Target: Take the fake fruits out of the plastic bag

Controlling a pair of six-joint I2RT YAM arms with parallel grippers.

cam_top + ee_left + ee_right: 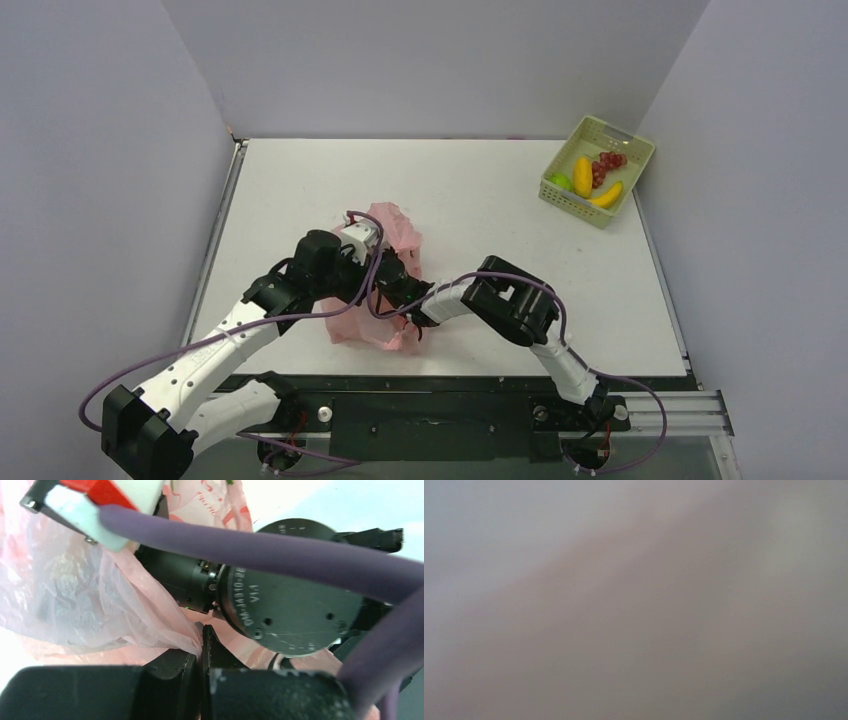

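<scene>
The pink plastic bag (396, 232) lies crumpled at the table's near middle. My left gripper (388, 278) is shut on a fold of the bag; the left wrist view shows its jaws (206, 631) pinching the thin pink film (100, 595). My right gripper (412, 312) reaches from the right into the bag, its fingertips hidden. The right wrist view is a pinkish-grey blur. No fruit shows inside the bag. A green round fruit (561, 182), a yellow-orange oval (582, 175), a dark red grape bunch (606, 164) and a banana (607, 195) lie in the basket.
The pale green slotted basket (600, 129) stands at the far right corner. Grey walls close the table at the back and sides. The right arm's black wrist motor (295, 605) and a purple cable (250, 545) crowd the space just beyond my left fingers.
</scene>
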